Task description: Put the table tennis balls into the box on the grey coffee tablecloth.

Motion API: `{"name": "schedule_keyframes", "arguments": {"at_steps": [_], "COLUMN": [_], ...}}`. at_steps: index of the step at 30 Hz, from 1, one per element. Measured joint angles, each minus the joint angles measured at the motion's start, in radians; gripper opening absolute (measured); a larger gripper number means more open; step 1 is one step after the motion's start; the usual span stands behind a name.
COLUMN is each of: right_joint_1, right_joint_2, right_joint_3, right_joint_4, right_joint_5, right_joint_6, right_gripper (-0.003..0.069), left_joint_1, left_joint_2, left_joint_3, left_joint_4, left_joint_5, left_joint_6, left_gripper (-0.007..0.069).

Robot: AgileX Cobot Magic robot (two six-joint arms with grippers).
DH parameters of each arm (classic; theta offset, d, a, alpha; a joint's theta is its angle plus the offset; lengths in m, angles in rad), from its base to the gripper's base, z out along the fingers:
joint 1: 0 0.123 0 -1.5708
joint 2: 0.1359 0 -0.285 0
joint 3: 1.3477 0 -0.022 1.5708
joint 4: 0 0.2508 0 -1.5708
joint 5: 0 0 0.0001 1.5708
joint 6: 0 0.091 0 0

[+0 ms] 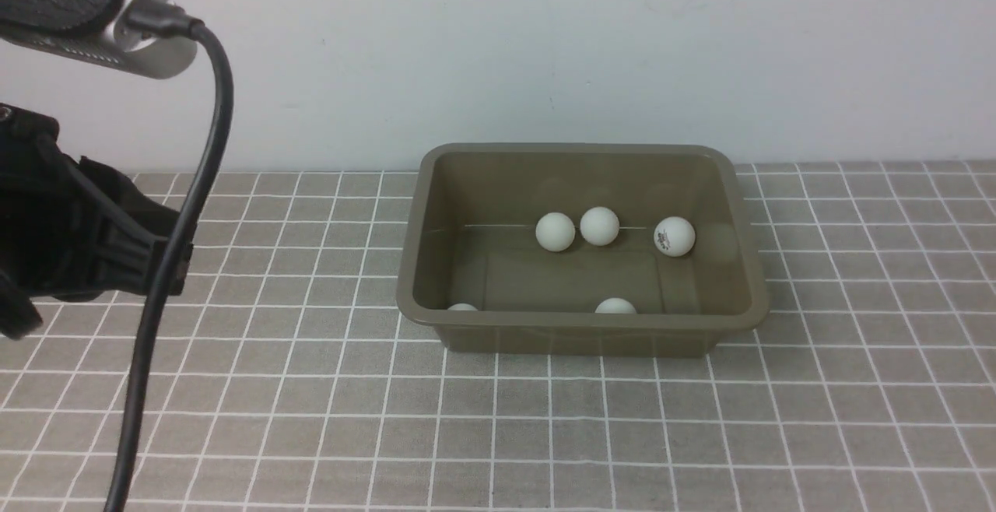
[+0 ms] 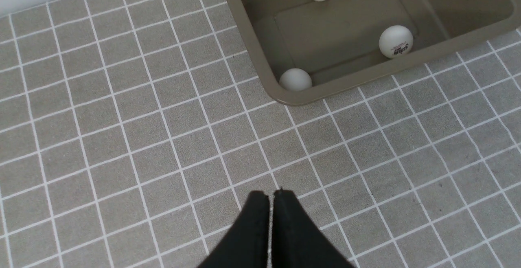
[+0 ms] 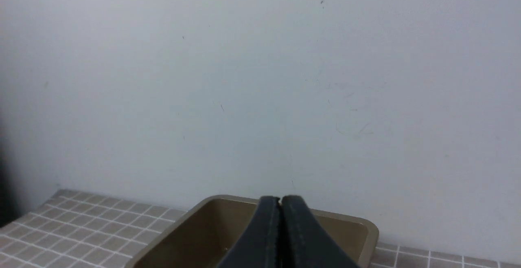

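Left pincer [image 2: 271, 196]: clenched, nothing between its tips; above bare cloth, apart from the tub, a pose that suggests waiting out of the way. Right pincer [image 3: 281, 203]: clenched likewise, nothing seen in its grip; probably closed because its carrying is over.

Grey coffee tablecloth [image 1: 311, 419]: grey-brown, white grid, spread beneath the tub as the ground the task names.

Box [image 1: 580, 321]: olive-brown tub, lidless, upright on the cloth, its open top left accessible, presumably to receive balls from either arm.

Table tennis balls, five, white, all inside the box. Near side: one ball [image 1: 615, 306] by the near wall; another [image 2: 296, 80] in the near left corner. Farther in: a pair [image 1: 555, 232] towards the far wall, side by side; one with a dark logo [image 1: 675, 236], towards the right end. Scattered lie suggests dropping and rolling rather than arranging.

Wall [image 1: 545, 45]: pale, behind everything.

Condition: task apparently complete; at most, the arms need to settle clear of the rim.
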Motion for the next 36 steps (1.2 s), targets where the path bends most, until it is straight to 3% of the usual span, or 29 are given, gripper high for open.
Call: {"name": "schedule_keyframes", "arguments": {"at_steps": [7,15,22,36], "right_joint_1": [0.0,0.0,0.0,0.0], "right_joint_2": [-0.111,-0.111,-0.111,-0.111], "right_joint_3": [0.053,0.055,0.055,0.055], "right_joint_4": [0.0,0.0,0.0,0.0], "right_joint_5": [-0.011,-0.006,-0.006,-0.006], "right_joint_6": [0.014,0.014,-0.004,-0.005], "right_gripper": [-0.0014,-0.0014,-0.0014,-0.0014], "left_joint_1": [0.0,0.0,0.0,0.0], "left_joint_2": [-0.075,-0.423,-0.646,-0.72], "left_joint_3": [0.053,0.314,0.371,0.384], "left_joint_4": [-0.005,-0.027,-0.088,-0.08], "left_joint_5": [-0.04,-0.229,-0.245,-0.267], "left_joint_6": [-0.004,-0.02,-0.02,0.027], "left_gripper": [-0.0005,-0.0005,-0.0005,-0.0005]}}
